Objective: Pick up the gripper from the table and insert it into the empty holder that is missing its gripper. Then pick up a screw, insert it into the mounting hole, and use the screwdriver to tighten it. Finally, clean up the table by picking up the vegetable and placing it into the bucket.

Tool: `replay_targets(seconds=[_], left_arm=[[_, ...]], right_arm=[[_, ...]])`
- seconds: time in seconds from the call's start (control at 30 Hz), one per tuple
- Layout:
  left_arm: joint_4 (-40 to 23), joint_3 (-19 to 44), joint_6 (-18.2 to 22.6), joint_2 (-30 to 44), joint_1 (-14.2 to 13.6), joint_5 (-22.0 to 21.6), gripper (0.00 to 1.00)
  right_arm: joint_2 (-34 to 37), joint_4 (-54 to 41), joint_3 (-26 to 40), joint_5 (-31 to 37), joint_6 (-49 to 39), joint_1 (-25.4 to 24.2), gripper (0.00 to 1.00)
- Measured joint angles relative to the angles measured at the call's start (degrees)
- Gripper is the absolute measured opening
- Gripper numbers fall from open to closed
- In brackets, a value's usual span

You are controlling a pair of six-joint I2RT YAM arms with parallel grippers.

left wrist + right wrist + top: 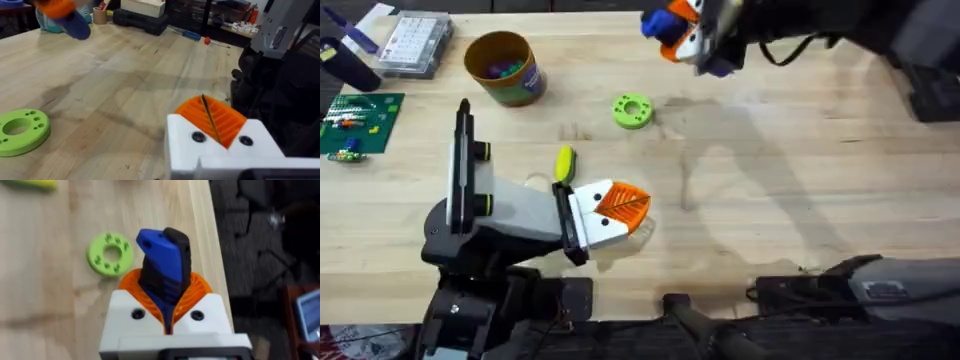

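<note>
My right gripper (682, 38) hangs over the table's far edge, shut on the blue and black screwdriver (165, 265), whose blue end (653, 25) sticks out. My left gripper (615, 208) rests low over the table's middle front, its orange pads (212, 117) pressed together with nothing between them. The yellow vegetable (564, 163) lies just behind the left gripper, apart from it. The yellow-orange bucket (503, 67) stands at the back left. The loose gripper, the holder and the screw are out of view.
A flat lime-green ring (632, 110) lies between the two grippers, also seen as ring (20, 131) and ring (110, 254). A clear compartment box (415, 42) and a green circuit board (355, 122) sit at the far left.
</note>
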Motion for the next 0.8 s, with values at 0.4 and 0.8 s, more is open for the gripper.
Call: replay_targets(seconds=[0.4,0.8], left_arm=[[0.0,0.0,0.0,0.0,0.0,0.0,0.007],[0.0,0.0,0.0,0.0,0.0,0.0,0.007]], right_arm=[[15.3,6.7,0.0,18.8,-13.8,-0.7,0.027],[25.4,9.5,0.0,25.2,-20.6,-2.5,0.027]])
